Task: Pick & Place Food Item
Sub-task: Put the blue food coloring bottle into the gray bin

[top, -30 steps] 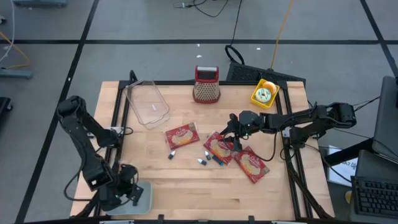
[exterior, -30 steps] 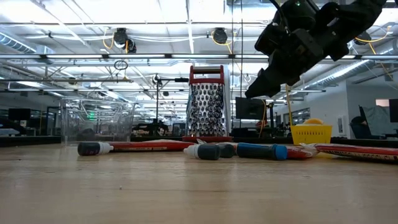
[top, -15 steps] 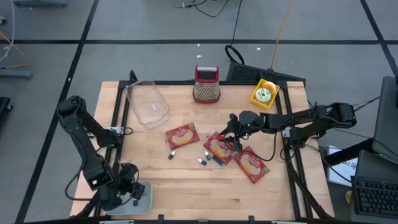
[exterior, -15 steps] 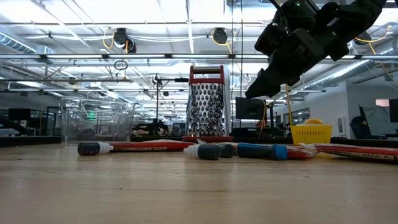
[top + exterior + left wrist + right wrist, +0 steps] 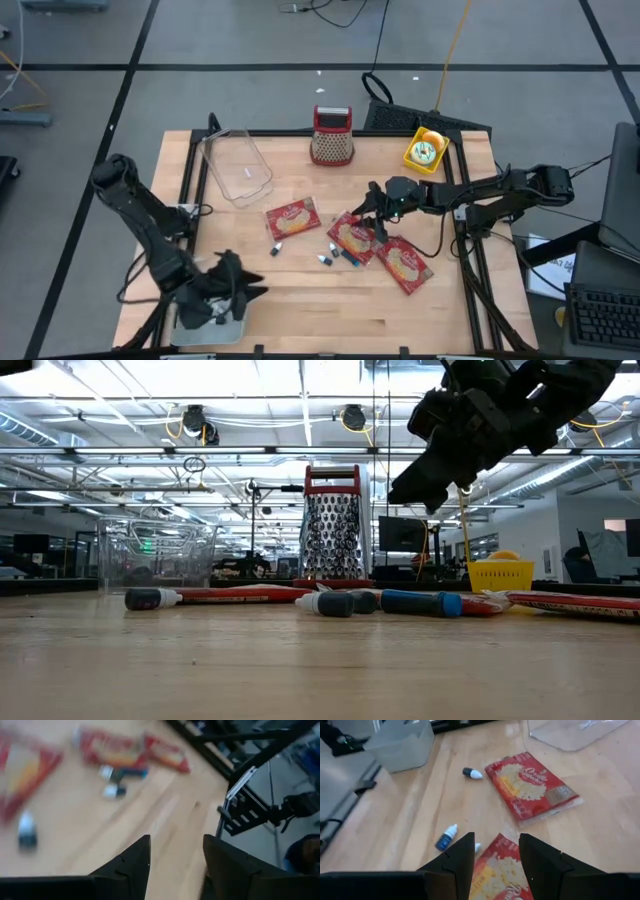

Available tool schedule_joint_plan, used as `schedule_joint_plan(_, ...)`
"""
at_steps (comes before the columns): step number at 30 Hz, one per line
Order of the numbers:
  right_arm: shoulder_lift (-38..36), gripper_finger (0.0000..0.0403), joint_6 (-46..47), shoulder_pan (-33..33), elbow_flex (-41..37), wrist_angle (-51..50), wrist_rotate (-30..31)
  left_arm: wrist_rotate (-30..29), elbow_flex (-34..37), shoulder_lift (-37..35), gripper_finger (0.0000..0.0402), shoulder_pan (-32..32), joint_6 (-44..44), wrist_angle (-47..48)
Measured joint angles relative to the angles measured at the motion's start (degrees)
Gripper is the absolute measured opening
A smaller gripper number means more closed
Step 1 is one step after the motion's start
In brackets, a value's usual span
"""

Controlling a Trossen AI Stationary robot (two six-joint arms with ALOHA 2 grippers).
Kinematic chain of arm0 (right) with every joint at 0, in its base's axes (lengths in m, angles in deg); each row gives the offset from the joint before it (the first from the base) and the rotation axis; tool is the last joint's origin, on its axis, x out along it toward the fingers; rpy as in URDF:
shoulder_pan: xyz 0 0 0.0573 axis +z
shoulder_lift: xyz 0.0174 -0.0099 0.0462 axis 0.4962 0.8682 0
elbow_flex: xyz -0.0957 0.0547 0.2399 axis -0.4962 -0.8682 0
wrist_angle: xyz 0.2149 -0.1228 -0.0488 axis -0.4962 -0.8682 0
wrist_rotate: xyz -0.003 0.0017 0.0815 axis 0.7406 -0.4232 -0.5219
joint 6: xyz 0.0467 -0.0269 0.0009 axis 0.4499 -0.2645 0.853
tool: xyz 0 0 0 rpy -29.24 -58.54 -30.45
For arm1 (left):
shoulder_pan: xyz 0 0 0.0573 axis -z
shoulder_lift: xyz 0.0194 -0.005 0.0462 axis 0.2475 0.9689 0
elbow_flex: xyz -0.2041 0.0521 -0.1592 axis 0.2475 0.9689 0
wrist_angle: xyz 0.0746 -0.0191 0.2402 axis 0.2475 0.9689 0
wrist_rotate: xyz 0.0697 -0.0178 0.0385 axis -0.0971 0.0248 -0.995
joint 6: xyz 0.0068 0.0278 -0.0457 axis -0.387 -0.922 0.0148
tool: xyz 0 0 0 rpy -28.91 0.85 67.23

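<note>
In the high view, the three red popcorn packets lie flat on the table [image 5: 300, 300]: one packet [image 5: 292, 217] near the middle, a second packet [image 5: 351, 237] just beside it, and a third packet [image 5: 404, 263] partly touching the second; none is lifted, and small blue-white bottles [image 5: 335, 257] lie between them. The clear container [image 5: 237, 165] at the far left side is empty, and the grey bin [image 5: 215, 318] at the near left corner holds small bottles, as far as I can tell. So I judge the task is under way: no food item is picked yet, but placing the bottles has begun. The right gripper [image 5: 372, 205] hangs above the second packet, approx. over its far edge; the left gripper [image 5: 245, 285] is near the grey bin, well apart from the packets. In the low view, the right gripper [image 5: 425, 485] is clearly above the table, touching nothing, with the grater [image 5: 334, 525] and the yellow basket [image 5: 499, 573] behind. In the left wrist view, the fingers [image 5: 131, 860] are spread w/ only bare wood between them. In the right wrist view, the fingers [image 5: 461, 855] are also spread, empty, and point down at the second packet [image 5: 497, 865], w/ the first packet [image 5: 532, 786] further off.
</note>
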Motion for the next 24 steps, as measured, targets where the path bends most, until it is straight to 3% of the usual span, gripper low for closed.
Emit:
schedule_joint_plan(4, 0.3, 0.0142, 3.8, 1.1, 0.0, 1.0, -5.2, 0.8, 0.0, 0.0, 0.0184, -5.4, -21.5, -8.5)
schedule_joint_plan(7, 0.6, 0.0142, 5.6, 4.2, -0.2, 2.3, -5.2, 3.3, 0.0, 0.0, 0.0184, -10.2, -33.3, -12.3)
schedule_joint_plan(15, 0.6, 0.0142, 5.7, 15.0, -6.1, 21.8, -5.2, 17.7, 0.3, 0.0, 0.0184, -23.2, -52.0, -17.4)
schedule_joint_plan(19, 0.6, 0.0141, 5.8, 19.2, -8.5, 30.0, -4.8, 24.3, 4.8, 0.0, 0.0184, -29.4, -59.8, -28.4)
schedule_joint_plan(21, 0.6, 0.0141, 6.6, 21.0, -8.6, 31.2, -1.7, 30.1, 8.0, 0.0, 0.0184, -32.4, -62.2, -35.9)
schedule_joint_plan(24, 0.6, 0.0142, 7.1, 23.5, -8.2, 27.9, 9.3, 38.2, 13.0, 0.0, 0.0184, -36.3, -62.9, -44.6)
